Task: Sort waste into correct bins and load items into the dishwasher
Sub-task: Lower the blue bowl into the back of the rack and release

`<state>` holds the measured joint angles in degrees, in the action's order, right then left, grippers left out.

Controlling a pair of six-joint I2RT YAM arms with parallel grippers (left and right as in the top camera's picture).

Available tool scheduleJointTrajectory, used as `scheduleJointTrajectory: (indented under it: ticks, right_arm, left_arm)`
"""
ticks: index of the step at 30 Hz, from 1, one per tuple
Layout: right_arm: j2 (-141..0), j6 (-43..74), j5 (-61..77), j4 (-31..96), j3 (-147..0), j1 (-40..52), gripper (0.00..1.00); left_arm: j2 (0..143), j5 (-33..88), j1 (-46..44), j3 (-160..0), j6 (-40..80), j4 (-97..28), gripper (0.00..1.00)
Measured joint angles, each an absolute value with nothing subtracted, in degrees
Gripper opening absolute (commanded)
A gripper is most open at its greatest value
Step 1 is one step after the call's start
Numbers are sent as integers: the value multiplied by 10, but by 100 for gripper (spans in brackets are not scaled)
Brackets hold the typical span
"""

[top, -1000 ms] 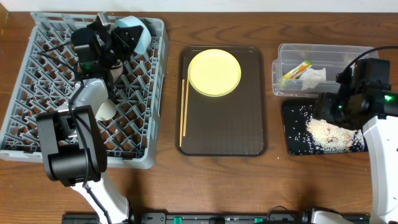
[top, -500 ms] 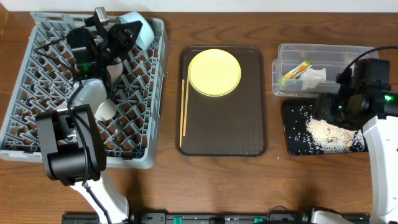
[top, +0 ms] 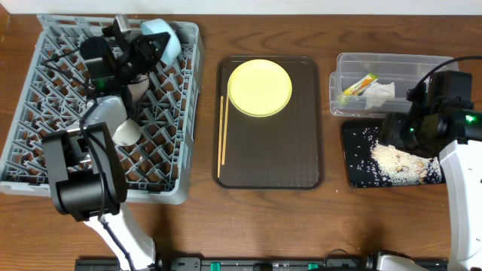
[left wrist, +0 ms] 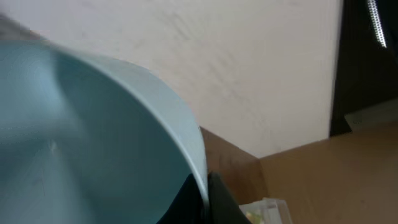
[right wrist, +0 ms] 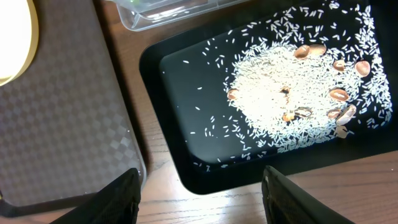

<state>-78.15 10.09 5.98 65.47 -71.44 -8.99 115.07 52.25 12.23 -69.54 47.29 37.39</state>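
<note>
My left gripper (top: 150, 47) is shut on the rim of the light blue bowl (top: 164, 38) and holds it tilted over the back right of the grey dish rack (top: 53, 143). In the left wrist view the bowl (left wrist: 93, 143) fills the left part of the frame, with both fingers (left wrist: 217, 202) pinching its edge. A white-pinkish bowl (top: 136, 86) and a small white cup (top: 124, 133) sit in the rack. My right gripper (right wrist: 200, 193) is open and empty above the front left corner of the black tray (right wrist: 186, 93), which holds rice (right wrist: 280, 106).
The yellow plate (top: 259, 87) and the chopsticks (top: 222, 139) lie on the dark brown serving tray (top: 279, 162). The clear tub (top: 399, 66) behind the black tray (top: 355, 172) holds the snack wrapper (top: 358, 85) and the napkin (top: 380, 93).
My left gripper has turned a little with the blue bowl over the rack's back. The right arm has not moved.
</note>
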Motion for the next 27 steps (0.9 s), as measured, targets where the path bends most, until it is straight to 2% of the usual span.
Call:
scheduleJointTrajectory:
  ticks: [8,11,12,15,17,18,22,27]
  right_arm:
    - [-781,101,60,655,-714,-90,60]
    - [-781,101,60,655,-714,-90,60]
    - [-781,101,60,655,-714,-90,60]
    - [-781,101,60,655,-714,-90,61]
    - [-781,101,60,655,-714,-90,61]
    - [-781,101,60,655,-714,-90,61]
    - [-781,101,60,655,-714,-90,61]
    - [-781,101,60,655,-714,-90,61]
  left_arm:
    - [1150,578,158,-698,433,271,11]
    - [1150,607,170,-698,431,268,17]
    - [1150,615,174,-698,429,259,24]
    - [1150,631,182,-697,421,221,34]
    - [1148,633,186,-698,407,188,49]
    - [1146,633,186,-698,401,168,52]
    - [1125,619,186,-697,354,74,61]
    - [1055,550,186,-697,276,-64,66]
